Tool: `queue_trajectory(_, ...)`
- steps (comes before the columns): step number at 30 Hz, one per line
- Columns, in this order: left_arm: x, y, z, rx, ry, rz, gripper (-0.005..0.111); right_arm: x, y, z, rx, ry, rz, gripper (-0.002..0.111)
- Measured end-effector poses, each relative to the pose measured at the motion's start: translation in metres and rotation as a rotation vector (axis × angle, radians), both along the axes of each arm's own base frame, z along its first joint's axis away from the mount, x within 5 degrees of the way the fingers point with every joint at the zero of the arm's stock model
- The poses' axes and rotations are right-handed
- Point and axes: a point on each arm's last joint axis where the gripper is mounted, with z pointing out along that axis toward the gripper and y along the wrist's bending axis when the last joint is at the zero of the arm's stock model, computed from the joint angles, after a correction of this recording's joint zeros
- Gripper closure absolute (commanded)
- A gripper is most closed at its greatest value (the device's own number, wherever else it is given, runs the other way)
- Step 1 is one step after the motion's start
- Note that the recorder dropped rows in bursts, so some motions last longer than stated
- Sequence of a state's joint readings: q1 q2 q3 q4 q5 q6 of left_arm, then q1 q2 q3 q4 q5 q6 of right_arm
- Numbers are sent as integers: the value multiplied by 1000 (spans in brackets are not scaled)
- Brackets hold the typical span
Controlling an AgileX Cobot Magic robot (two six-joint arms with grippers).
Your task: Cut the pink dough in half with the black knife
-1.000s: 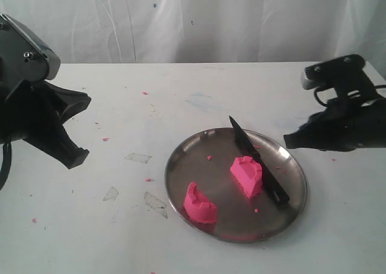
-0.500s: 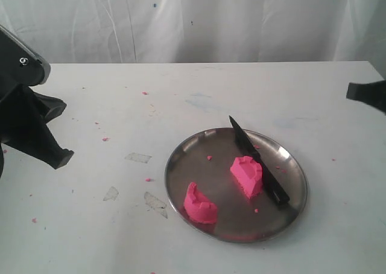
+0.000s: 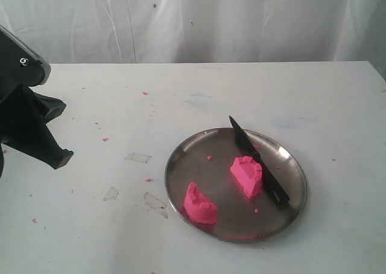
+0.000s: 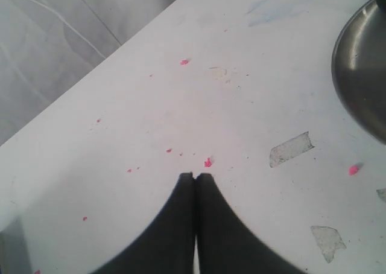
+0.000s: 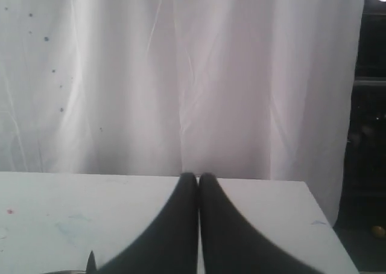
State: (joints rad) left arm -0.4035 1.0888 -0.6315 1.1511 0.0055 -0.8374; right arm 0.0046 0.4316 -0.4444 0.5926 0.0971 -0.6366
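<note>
Two chunks of pink dough lie apart on the round steel plate (image 3: 181, 183): one (image 3: 246, 175) near the middle, the other (image 3: 199, 205) at the plate's front left. The black knife (image 3: 258, 160) rests on the plate beside the middle chunk, its tip over the far rim and its handle towards the front right. My left gripper (image 3: 60, 159) hangs shut and empty over the table's left side, far from the plate; its wrist view shows it (image 4: 196, 176) closed above pink crumbs. My right gripper (image 5: 198, 177) is shut and empty, and out of the exterior view. The knife tip (image 5: 90, 261) peeks in there.
Pink crumbs (image 3: 105, 139) and bits of clear tape (image 3: 138, 157) dot the white table. The plate's rim (image 4: 338, 75) shows in the left wrist view. A white curtain (image 3: 193, 20) hangs behind the table; its right edge (image 5: 319, 207) is near.
The right arm has drawn back to the right and left the exterior view. The left arm pulled back to the left edge, then stayed still. Dough and knife have not moved.
</note>
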Motion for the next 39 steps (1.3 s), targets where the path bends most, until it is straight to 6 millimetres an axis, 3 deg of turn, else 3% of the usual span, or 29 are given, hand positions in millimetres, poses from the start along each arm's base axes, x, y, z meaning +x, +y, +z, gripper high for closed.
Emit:
queue_trajectory(4,0,0,0,0,0,0,107,-20,9,-6,-18,66,105,108)
queue_trajectory(9,0,0,0,0,0,0,107,-24,11,-8,-18,81,127,108)
queue_trajectory(16,0,0,0,0,0,0,107,-42,7,9,119,-123,87,108)
queue_trajectory(22,0,0,0,0,0,0,107,-59,-7,6,-130,-406,-106,108)
queue_trajectory(25,0,0,0,0,0,0,107,-63,-6,-9,-34,-466,-77,108)
queue_trajectory(28,0,0,0,0,0,0,107,-59,-5,-39,13,-427,-52,108)
queue_trajectory(32,0,0,0,-3,-2,-4,107,-44,-5,-94,43,-204,-48,108)
queue_trajectory(39,0,-2,1,-14,-8,-22,107,-43,-5,-136,43,216,-59,108)
